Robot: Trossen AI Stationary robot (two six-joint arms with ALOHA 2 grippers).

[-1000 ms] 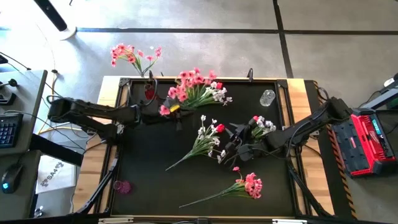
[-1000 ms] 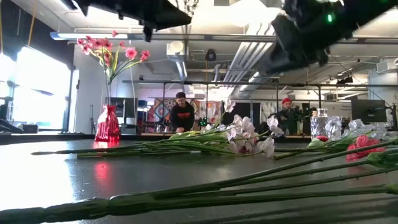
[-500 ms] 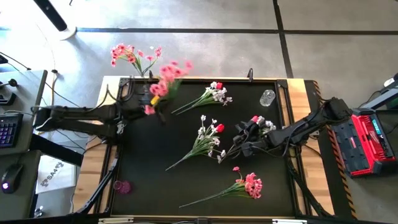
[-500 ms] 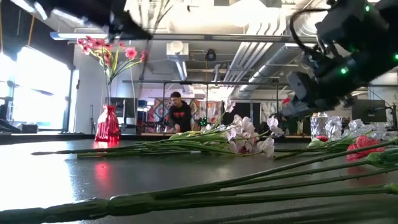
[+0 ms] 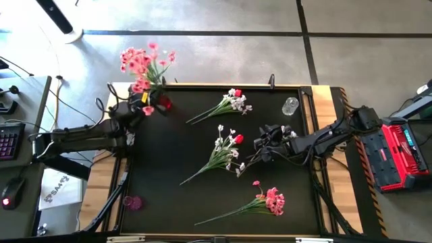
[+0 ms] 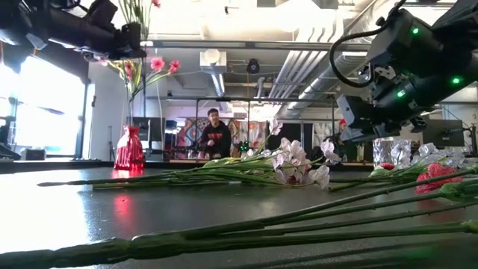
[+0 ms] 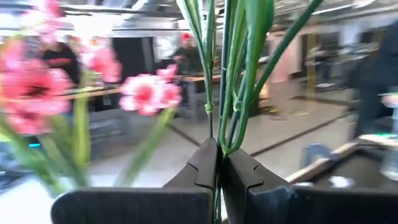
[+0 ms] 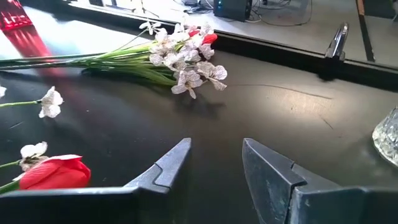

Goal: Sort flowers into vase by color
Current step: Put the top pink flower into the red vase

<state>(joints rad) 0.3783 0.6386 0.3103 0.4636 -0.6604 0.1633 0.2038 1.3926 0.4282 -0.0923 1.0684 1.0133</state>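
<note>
My left gripper (image 5: 138, 106) (image 7: 219, 152) is at the table's far left corner, shut on a pink spray (image 5: 140, 86) beside the red vase (image 5: 163, 102) (image 6: 128, 149), which holds other pink flowers (image 5: 145, 59). My right gripper (image 5: 259, 144) (image 8: 214, 155) hangs open above the mat, right of the middle white spray with a red bud (image 5: 226, 150) (image 8: 53, 173). A second white spray (image 5: 229, 102) (image 8: 180, 59) lies at the far side and a pink spray (image 5: 266, 201) lies at the near side, both flat on the mat. My left gripper pinches the pink spray's bundle of thin green stems (image 7: 224, 134) between its two fingers. In the low view the fingers reach in level, across the stems. The spray is lifted clear and stands about upright, its stems and blossoms (image 6: 136, 11) rising above the fingers.
A clear glass vase (image 5: 290, 106) (image 8: 388, 134) stands at the far right of the mat. A small pink piece (image 5: 133, 201) lies by the near left edge. White blossoms (image 5: 289, 135) lie under the right arm. People stand in the room beyond the table (image 6: 216, 138).
My left gripper has lifted the pink spray off the mat's far middle and carried it toward the far left corner, up beside the red vase; the spray has turned from lying flat to upright. My right gripper has shifted a little toward the far edge.
</note>
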